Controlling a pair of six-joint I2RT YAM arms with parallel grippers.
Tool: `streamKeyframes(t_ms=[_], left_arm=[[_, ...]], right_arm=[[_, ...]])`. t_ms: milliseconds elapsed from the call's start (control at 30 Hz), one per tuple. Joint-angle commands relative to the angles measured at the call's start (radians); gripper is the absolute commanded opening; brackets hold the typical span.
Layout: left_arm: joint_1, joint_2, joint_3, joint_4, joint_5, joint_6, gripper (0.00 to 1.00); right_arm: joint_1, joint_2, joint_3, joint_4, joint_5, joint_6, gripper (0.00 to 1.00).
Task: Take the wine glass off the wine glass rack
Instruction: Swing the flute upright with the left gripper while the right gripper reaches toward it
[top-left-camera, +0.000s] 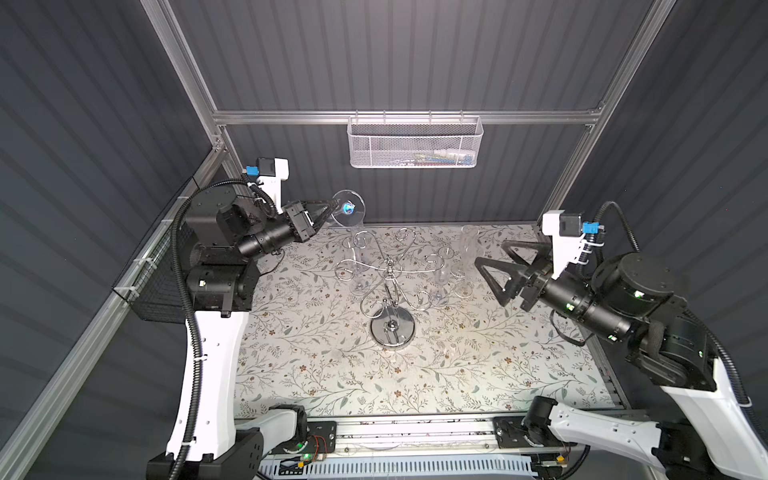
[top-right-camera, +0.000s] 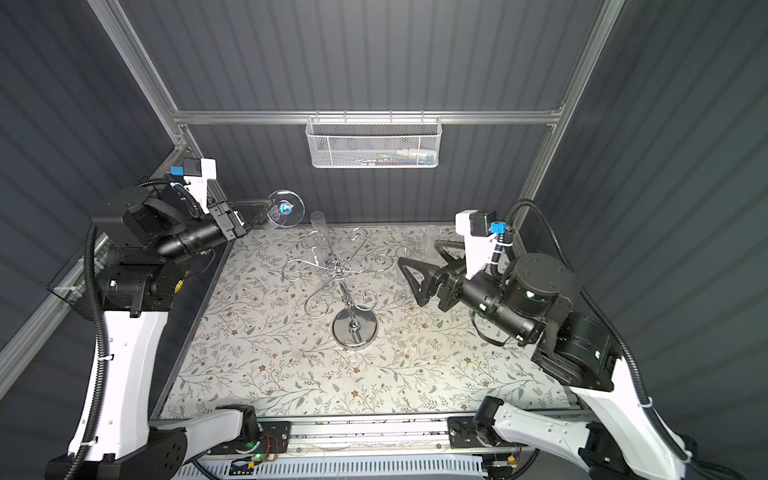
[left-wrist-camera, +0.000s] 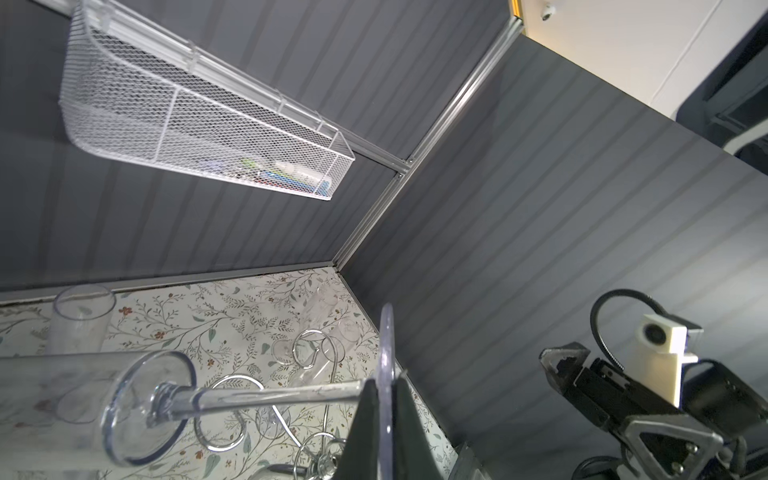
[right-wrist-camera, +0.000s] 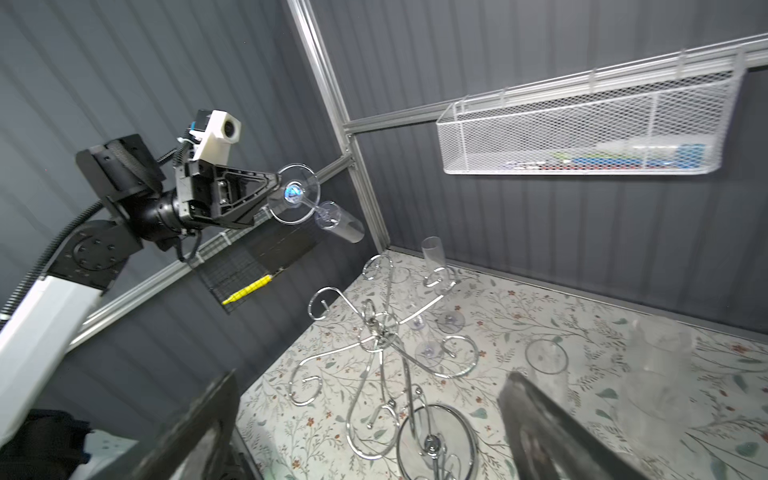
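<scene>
Aloft, wine glass in tight left pincer; right pincer wide over floral tabletop.

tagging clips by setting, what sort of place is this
Most likely a robot lab work cell, not a home. It is walled by dark ribbed panels in an aluminium frame, a left arm and a right arm are mounted at a floral-covered table, and a wine glass rack stands on it.

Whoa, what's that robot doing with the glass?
The left pincer is shut on the round foot of a wine glass and holds it in the air, tipped sideways, clear of the chrome wine glass rack. The right pincer hangs open beside the rack. More glasses stand on the flowery table.
</scene>
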Motion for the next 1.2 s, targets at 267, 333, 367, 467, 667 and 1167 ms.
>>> streamKeyframes(t_ms=[267, 333, 367, 467, 667, 1167], left_arm=[[-0.181, -0.006, -0.043, 0.263, 0.012, 0.141, 0.00], [-0.200, -0.018, -0.085, 0.329, 0.000, 0.150, 0.00], [-0.215, -0.023, -0.099, 0.348, -0.011, 0.171, 0.00], [-0.283, -0.026, -0.101, 0.323, -0.066, 0.283, 0.00], [-0.450, -0.004, -0.082, 0.304, -0.146, 0.492, 0.00], [-0.748, 0.061, -0.061, 0.179, -0.233, 0.930, 0.00]], right_arm=[[-0.285, 0.114, 0.148, -0.009, -0.516, 0.282, 0.99], [-0.328, 0.125, 0.144, 0.013, -0.577, 0.330, 0.99], [-0.350, 0.131, 0.139, 0.029, -0.613, 0.362, 0.99], [-0.385, 0.149, 0.110, 0.091, -0.698, 0.454, 0.99], [-0.416, 0.165, 0.057, 0.199, -0.775, 0.566, 0.98], [-0.480, 0.124, -0.133, 0.338, -0.890, 0.747, 0.80]])
